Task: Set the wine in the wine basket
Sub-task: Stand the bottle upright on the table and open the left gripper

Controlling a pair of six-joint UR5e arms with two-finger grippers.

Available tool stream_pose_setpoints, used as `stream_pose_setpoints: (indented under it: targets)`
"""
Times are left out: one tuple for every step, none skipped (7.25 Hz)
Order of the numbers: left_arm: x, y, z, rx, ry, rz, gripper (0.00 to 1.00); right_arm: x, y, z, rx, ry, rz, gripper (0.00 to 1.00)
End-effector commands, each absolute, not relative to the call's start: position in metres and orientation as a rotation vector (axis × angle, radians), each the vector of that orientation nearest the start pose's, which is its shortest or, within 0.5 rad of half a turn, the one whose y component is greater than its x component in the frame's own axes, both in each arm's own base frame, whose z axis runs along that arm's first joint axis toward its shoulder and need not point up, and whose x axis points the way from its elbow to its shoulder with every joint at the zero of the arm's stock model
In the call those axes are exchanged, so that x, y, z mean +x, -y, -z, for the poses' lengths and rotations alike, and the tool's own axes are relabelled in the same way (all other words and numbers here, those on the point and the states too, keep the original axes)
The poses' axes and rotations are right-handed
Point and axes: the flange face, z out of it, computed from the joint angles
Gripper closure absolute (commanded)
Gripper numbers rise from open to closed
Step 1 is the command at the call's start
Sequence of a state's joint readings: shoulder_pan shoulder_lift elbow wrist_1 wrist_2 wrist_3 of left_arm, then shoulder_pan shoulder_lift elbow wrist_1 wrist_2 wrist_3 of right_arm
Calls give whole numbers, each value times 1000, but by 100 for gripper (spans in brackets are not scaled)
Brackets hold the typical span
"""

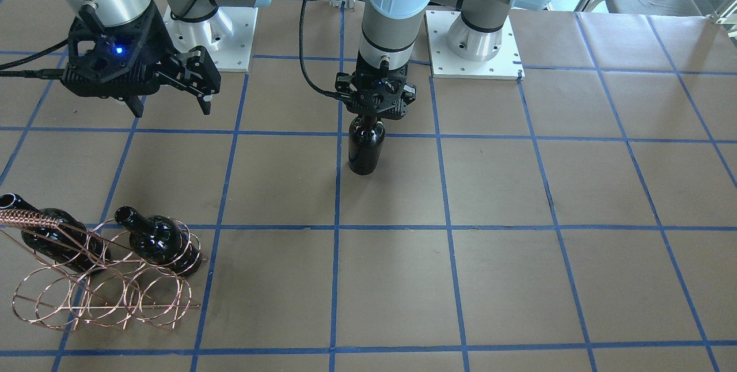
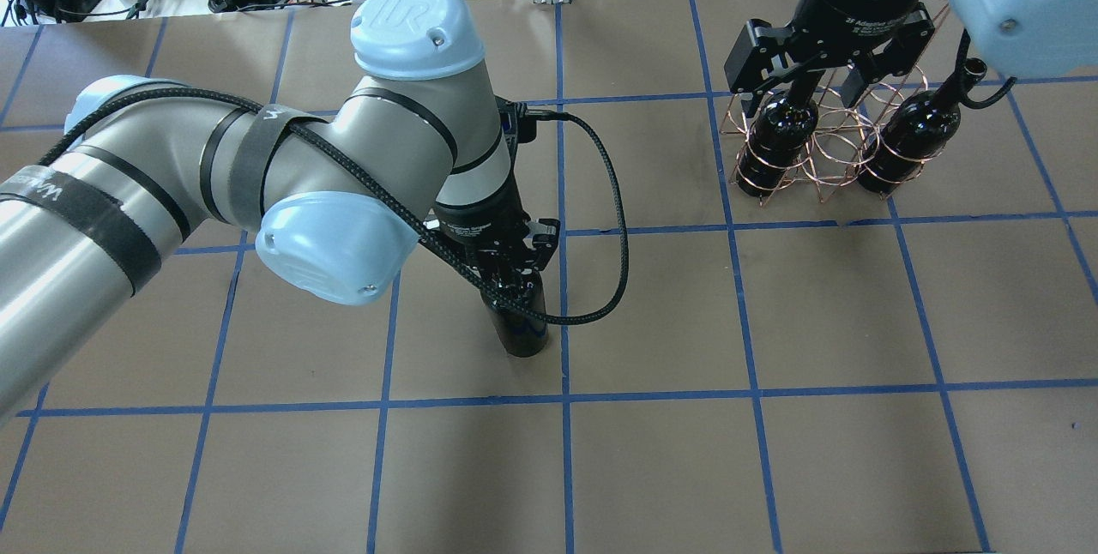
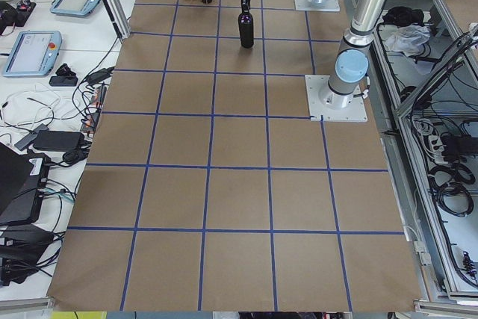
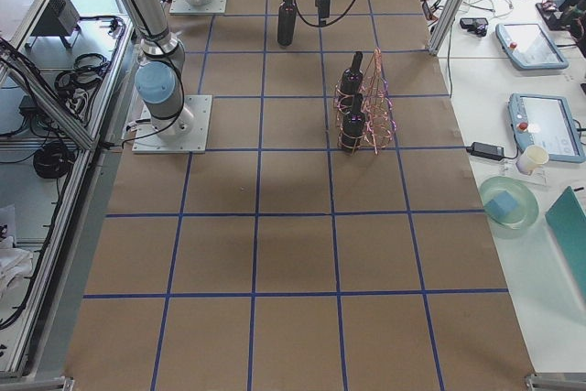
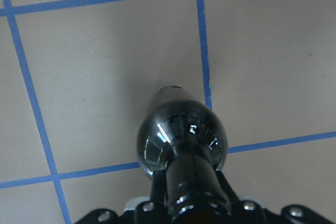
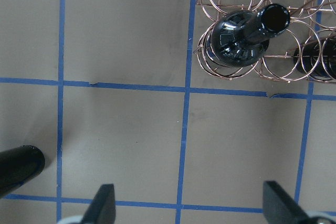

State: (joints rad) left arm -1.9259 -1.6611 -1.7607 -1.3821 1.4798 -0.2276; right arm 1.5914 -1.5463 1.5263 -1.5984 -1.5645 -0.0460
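My left gripper [image 1: 367, 120] is shut on the neck of a dark glossy wine bottle [image 1: 366, 150] and holds it upright near the table's middle. Its base is at or just above the paper. The bottle also shows in the overhead view [image 2: 519, 322] and the left wrist view [image 5: 181, 137]. The copper wire wine basket [image 1: 106, 294] stands at the table's right side, and it also shows in the overhead view [image 2: 828, 151]. Two like bottles [image 1: 158, 242] [image 1: 52, 239] sit in its loops. My right gripper [image 1: 173, 112] is open and empty, raised near the basket.
In the right wrist view the basket [image 6: 294, 3] with a bottle [image 6: 239, 40] is at the top right, beyond the open fingers [image 6: 102, 205]. Both arm bases [image 1: 475, 44] stand at the robot's edge. Brown paper with a blue tape grid covers the table.
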Motion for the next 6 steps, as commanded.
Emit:
stream_pose_setpoints:
  targets:
    - [-313,421,-368,221,-3187,-187,100,144,504,-500,-104,-3135,75,0]
    - [-314,421,-366,220,-3186,-194,100,144,504,-500,-104,-3137,75,0]
    - [-314,421,-365,220,-3186,-198,100,144,504,-500,-104,-3137,75,0]
    - [-315,423,-361,219,-3183,-211,100,144,504,-500,-104,-3137,75,0]
    - [-315,423,-361,219,-3183,-209,100,144,504,-500,-104,-3137,75,0]
    - [-315,423,-361,220,-3184,-207,93,144,504,-500,-104,-3137,75,0]
